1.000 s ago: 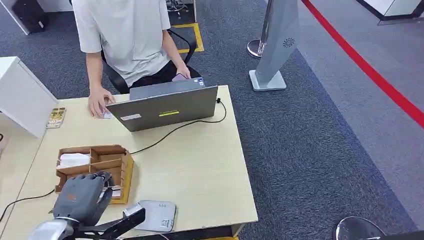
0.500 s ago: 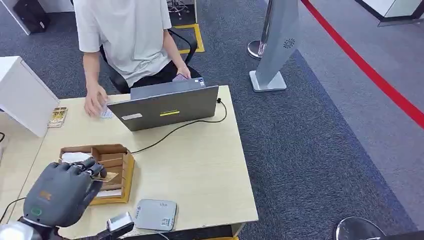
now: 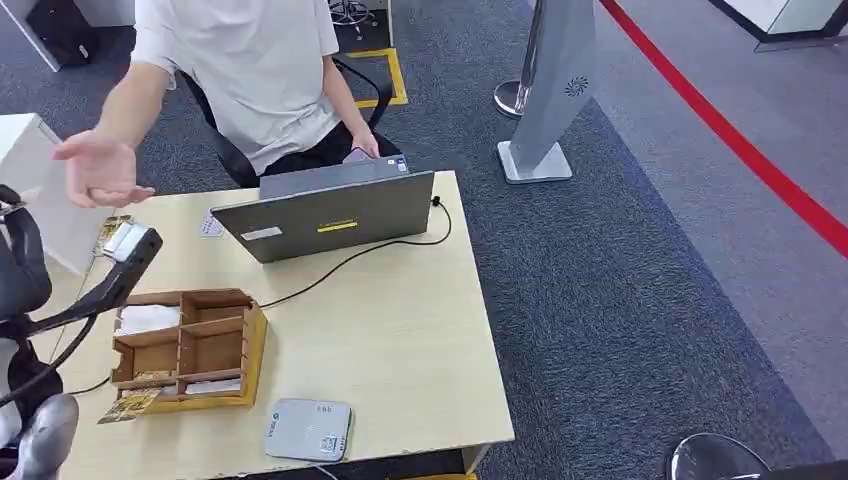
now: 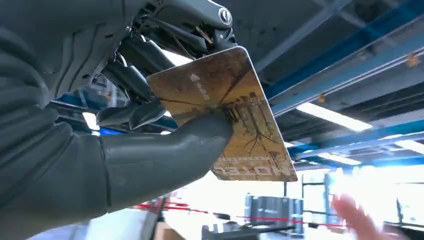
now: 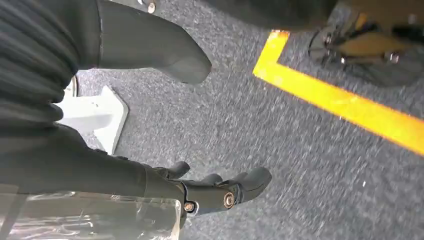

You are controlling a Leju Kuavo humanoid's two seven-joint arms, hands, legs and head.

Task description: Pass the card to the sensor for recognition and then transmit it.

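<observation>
- The left hand (image 4: 100, 125) pinches the card (image 4: 227, 107) between its thick thumb and dark fingers; the card is brown and gold with a tree-like print, and in the left wrist view it is held up against ceiling beams and strip lights.
- A blurred person's hand (image 4: 357, 220) shows at the lower right of that view, apart from the card.
- The right hand (image 5: 165, 150) hangs over grey carpet beside a yellow floor line (image 5: 345, 107); its fingers are slightly curled, apart from the thumb, and hold nothing.
- In the head view, the person (image 3: 250, 70) sits at the top behind the table (image 3: 400, 340), one palm (image 3: 100, 170) raised open at the upper left.
- A grey laptop (image 3: 325, 215) stands at the far edge of the table, lid towards the camera, with a black cable (image 3: 370, 250) running from its right side across the tabletop.
- A wooden tray (image 3: 190, 345) with compartments sits at the lower left; white paper lies in its far-left compartment.
- Another brown card (image 3: 130, 403) lies at the tray's near-left corner, partly over the edge.
- The flat grey sensor (image 3: 308, 430) lies near the table's front edge, just right of the tray.
- A dark bracket (image 3: 95, 290) on the robot's arm crosses the left edge, covering part of the table.
- A grey stand (image 3: 550, 90) rises from the carpet at the upper right, near a red barrier belt (image 3: 740, 140).
</observation>
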